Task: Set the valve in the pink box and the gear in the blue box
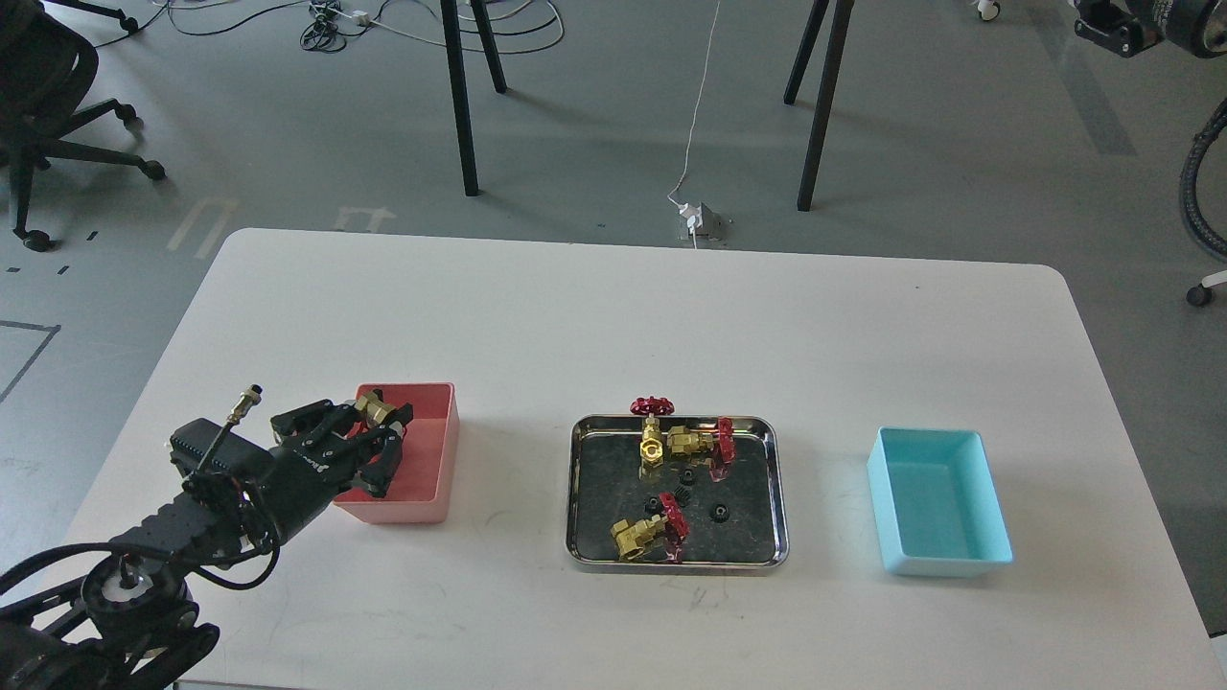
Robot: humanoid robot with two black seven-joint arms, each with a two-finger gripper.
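My left gripper [383, 424] is shut on a brass valve [371, 410] and holds it over the left end of the pink box [428, 458], low at its rim. Three more valves lie in the steel tray [578, 479]: one upright at the back [652, 433], one beside it [692, 441], one at the front [644, 535]. Several tiny black gears lie among them, such as one [686, 476] and another [717, 513]. The blue box [939, 503] stands at the right and looks empty. My right gripper is partly in view at the top right corner.
The tray sits between the two boxes on a white table [623, 326]. Beyond the table's far edge are black stand legs [465, 105], cables on the floor and an office chair [43, 105] at the far left.
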